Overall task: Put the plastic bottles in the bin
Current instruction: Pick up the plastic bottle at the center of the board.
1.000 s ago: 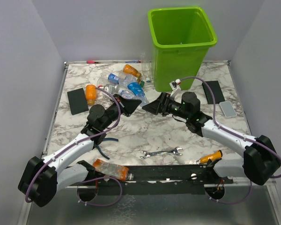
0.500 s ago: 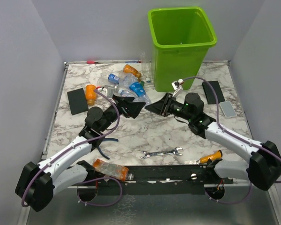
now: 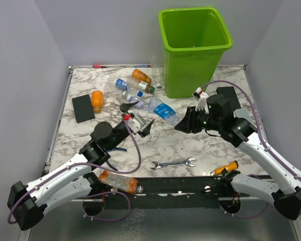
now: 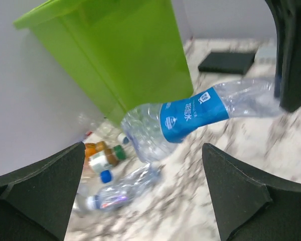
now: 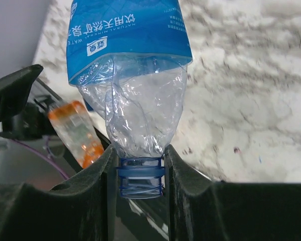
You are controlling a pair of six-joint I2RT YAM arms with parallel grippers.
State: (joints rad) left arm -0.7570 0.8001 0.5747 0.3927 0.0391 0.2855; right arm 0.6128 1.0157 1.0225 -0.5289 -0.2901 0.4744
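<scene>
Bin (image 3: 195, 50): lime green, standing at the far edge of the marble table. Nothing is dropping into it yet, and I see no writing on it.
Heap of bottles (image 3: 135, 86): still lying left of the bin, clear, orange and green-capped ones jumbled together. Their labels are too small to read from here.
Left gripper (image 3: 139, 118): a second ago it was pinched tight, nose to nose with the other one. Now its jaws gape wide and empty, drawn back toward me, with the bottle out in front of it.
Right gripper (image 3: 181, 124): open a second ago, now narrowed hard on the neck of the blue-label bottle. Its arm has swung off to the right.
Blue-label bottle (image 3: 163, 109): clear, crushed, and it has changed hands. It sticks out from the right fingers (image 5: 103, 186) toward the heap, in front of the bin but not over it. I'd say the handover is done and the left gripper comes back to the bottle next.
Label (image 5: 125, 35): blue wrap with white print. It shows Chinese characters, "NATURAL MINERAL WATER" beneath, and a white badge I can't make out.
</scene>
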